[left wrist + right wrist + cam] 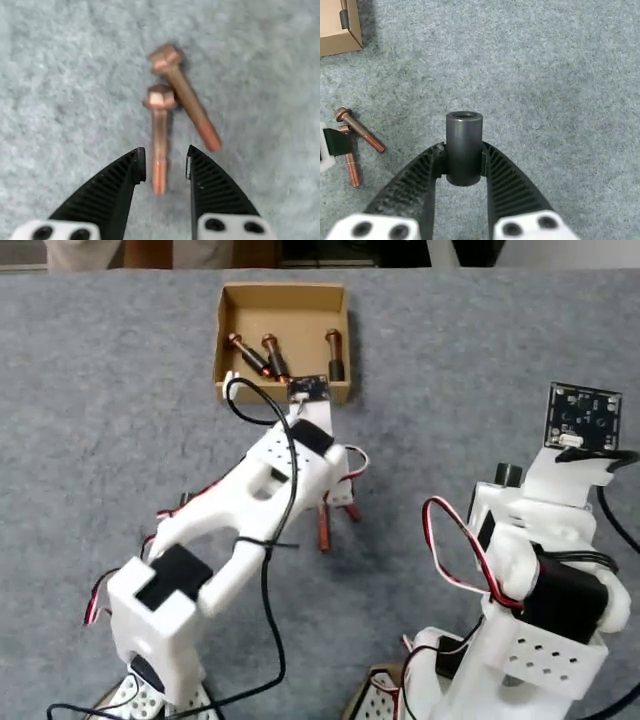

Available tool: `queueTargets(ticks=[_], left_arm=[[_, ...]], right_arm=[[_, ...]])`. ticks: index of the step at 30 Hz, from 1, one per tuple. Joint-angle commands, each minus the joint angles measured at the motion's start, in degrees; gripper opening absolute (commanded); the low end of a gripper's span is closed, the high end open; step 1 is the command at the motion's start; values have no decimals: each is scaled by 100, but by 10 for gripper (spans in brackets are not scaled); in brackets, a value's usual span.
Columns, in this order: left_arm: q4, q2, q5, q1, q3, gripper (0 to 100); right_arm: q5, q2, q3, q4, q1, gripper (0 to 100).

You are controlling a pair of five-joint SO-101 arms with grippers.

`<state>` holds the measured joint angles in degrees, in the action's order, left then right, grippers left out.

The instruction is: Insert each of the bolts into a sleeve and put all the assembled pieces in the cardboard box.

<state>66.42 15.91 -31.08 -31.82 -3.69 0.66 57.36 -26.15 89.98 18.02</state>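
In the high view the cardboard box [300, 320] sits at upper centre of the grey counter [110, 410]. Three assembled pieces [272, 355] lie in it, copper heads toward the top of the frame. The left arm [250, 500] stretches from lower left to the centre, where a bolt [323, 530] lies with its long axis running up and down the picture. In the left wrist view the left claw [164, 162] is open, its jaws either side of the threaded tip of the nearer bolt [159, 135]. That bolt's axis points straight away from the claw, hex head farthest. A second bolt [186, 100] lies slanted just beside it. Closing so near the tip could, I judge, make the bolt pivot or slip out, or knock its neighbour. In the right wrist view the right claw [463, 162] grips a dark sleeve [464, 135] upright, bore open toward the camera. A tilted bolt would likely jam at that mouth.
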Motion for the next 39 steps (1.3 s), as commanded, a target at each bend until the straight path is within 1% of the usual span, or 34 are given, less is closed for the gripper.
queueTargets(ticks=[1,6,18,24,30,35,39], left_arm=[[-53,215,-35,176,422,142],[-62,593,-35,176,519,142],[-290,716,-44,167,633,142],[-273,1218,-62,255,642,138],[-149,1402,-9,440,1029,16],[-141,1314,703,396,1143,19],[229,892,1116,457,1380,18]], right_arm=[[-9,75,4,-141,101,2],[-9,75,-13,-141,101,2],[-44,75,-13,-141,101,2],[-26,75,-13,-141,101,2],[-44,75,-13,-141,101,2],[-44,75,-13,-132,101,2],[-44,75,13,-132,84,2]])
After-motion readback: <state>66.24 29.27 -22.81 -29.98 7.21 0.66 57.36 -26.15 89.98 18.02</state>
